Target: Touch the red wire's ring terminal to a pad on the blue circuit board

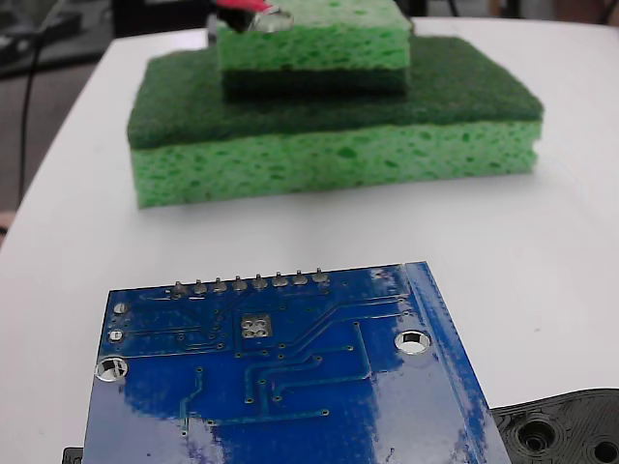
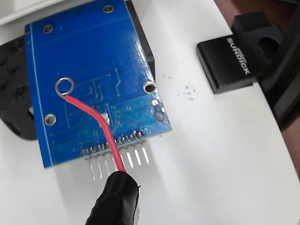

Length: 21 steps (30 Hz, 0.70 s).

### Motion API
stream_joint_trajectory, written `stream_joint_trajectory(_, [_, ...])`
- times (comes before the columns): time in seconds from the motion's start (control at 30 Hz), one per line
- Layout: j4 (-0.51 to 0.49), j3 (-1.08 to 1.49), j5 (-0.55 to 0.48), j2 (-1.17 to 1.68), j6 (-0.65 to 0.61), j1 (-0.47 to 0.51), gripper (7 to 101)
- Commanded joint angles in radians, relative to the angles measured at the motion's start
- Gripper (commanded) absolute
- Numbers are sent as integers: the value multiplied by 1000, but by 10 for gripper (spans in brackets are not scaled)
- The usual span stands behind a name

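Red wire [image 2: 96, 123] runs from its black sleeve [image 2: 115, 199] at the bottom of the wrist view up across the blue circuit board [image 2: 89, 51], ending in the ring terminal [image 2: 64, 86]. In that view the ring sits over bare blue board, up and left of the pad [image 2: 106, 118], which the wire partly hides.

Fixed view: ring terminal [image 1: 270, 19] high at the top edge, in front of the stacked green sponges [image 1: 329, 116], well above the board [image 1: 280, 377] lying on the white bench [image 1: 571, 242]. Pad [image 1: 255, 327] visible just below the row of solder points [image 1: 250, 283]. Ring not yet in contact.

Claw: fingers not shown in either view; cannot tell its state, though the sleeve appears carried from below the frame.

Risks, as judged:
- Descent from this offset would land the ring on solder mask or a trace, not the pad.
- The mounting hole [image 2: 149, 87] and solder points are silvery look-alikes; easy wrong target.
- The wire is thin and bowed; pressing down may flex it and slide the ring sideways.
- The wire occludes the pad in the wrist view, so final alignment is poorly observed.
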Motion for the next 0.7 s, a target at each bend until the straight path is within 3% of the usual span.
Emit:
stream_joint_trajectory(0.03, [-26, -20, 6, -28, 5, 0, 1003])
stream_joint_trajectory(0.2, [-84, -9, 17, -67, 25, -5, 1003])
stream_joint_trajectory(0.7, [-91, -32, 91, -156, 86, -55, 1003])
